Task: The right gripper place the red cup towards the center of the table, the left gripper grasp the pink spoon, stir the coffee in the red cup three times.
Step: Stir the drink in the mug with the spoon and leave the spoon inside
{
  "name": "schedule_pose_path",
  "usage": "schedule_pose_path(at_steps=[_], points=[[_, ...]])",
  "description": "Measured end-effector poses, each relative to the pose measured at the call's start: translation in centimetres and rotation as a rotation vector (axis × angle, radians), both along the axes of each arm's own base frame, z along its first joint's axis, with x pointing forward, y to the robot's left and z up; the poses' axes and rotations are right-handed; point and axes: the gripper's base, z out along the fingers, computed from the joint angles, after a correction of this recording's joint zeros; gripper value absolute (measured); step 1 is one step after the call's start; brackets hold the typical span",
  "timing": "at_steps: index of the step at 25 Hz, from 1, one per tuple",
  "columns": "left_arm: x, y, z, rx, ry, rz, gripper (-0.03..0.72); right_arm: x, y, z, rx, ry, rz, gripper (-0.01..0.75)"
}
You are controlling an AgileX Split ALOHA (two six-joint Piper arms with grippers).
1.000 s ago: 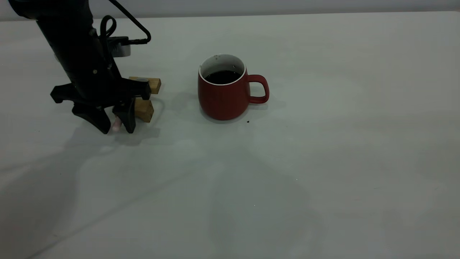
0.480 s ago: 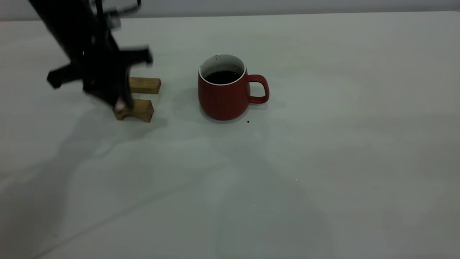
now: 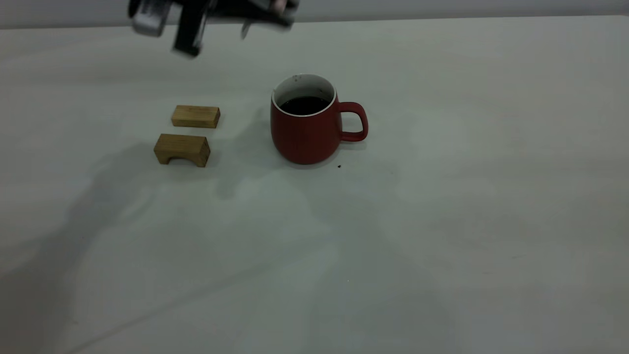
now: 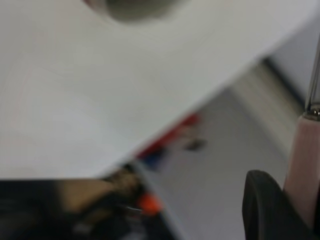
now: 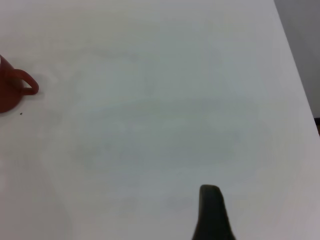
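Exterior view shows the left claw (image 3: pixel 231 17) raised high at the upper edge of the picture, blurred, with its silver-grey block (image 3: pixel 147 17) on the outer side; how far its fingers stand apart cannot be read from here. A small pinkish tip at the claw's end, toward the cup side, seems to be the pink spoon (image 3: pixel 280 5). Below the claw and slightly to its right sits the red cup (image 3: pixel 307 129) on the worktop (image 3: pixel 442 221), upright, handle pointing away from the claw, with the coffee (image 3: pixel 304 104) dark inside its white wall. Below the claw on its other side lie two wooden blocks, a flat one (image 3: pixel 195 116) and an arched one (image 3: pixel 182 149), close together but apart, both well clear of the cup.

Left wrist view gives what the outside camera cannot: the spoon's pale pink handle (image 4: pixel 302 165) runs up beside one black finger (image 4: pixel 265 210) of the left claw, touching it, with the grey metal neck (image 4: pixel 315 75) continuing beyond; the claw seems clamped on the handle, though the second finger is out of the picture. A blurred rounded grey shape (image 4: pixel 135 7) sits far off on the worktop.

Right wrist view shows one dark fingertip (image 5: pixel 212 212) of the right claw over bare worktop, the cup (image 5: pixel 12 90) well away at the picture's edge; its opening cannot be told
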Motion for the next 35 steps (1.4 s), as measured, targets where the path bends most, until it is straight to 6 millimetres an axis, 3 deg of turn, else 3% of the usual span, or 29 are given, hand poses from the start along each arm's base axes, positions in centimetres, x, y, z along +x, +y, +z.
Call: schedule_pose_path(at_steps=[6,11,16,23,28,31,35], points=[[0.8,-0.7,1.3,-0.245,0.192,0.216,0.153,0.0,0.0,0.0,0.000,0.000,0.000,0.582],[0.7,-2.4,1.1,-0.322,0.442,0.390,0.153,0.0,0.0,0.0,0.000,0.000,0.000,0.582],[0.3,-3.8,-0.6,-0.321,0.620,0.497,0.153,0.0,0.0,0.0,0.000,0.000,0.000,0.582],[1.7,-4.2,-2.7,-0.308,0.641,0.529,0.153,0.0,0.0,0.0,0.000,0.000,0.000,0.582],[3.1,-4.7,-5.9,-0.292,0.670,0.539,0.153,0.0,0.0,0.0,0.000,0.000,0.000,0.582],[3.1,-4.8,-7.4,-0.287,0.705,0.529,0.153,0.0,0.0,0.0,0.000,0.000,0.000,0.582],[2.7,-4.6,-8.0,-0.273,0.728,0.514,0.153,0.0,0.0,0.0,0.000,0.000,0.000,0.582]])
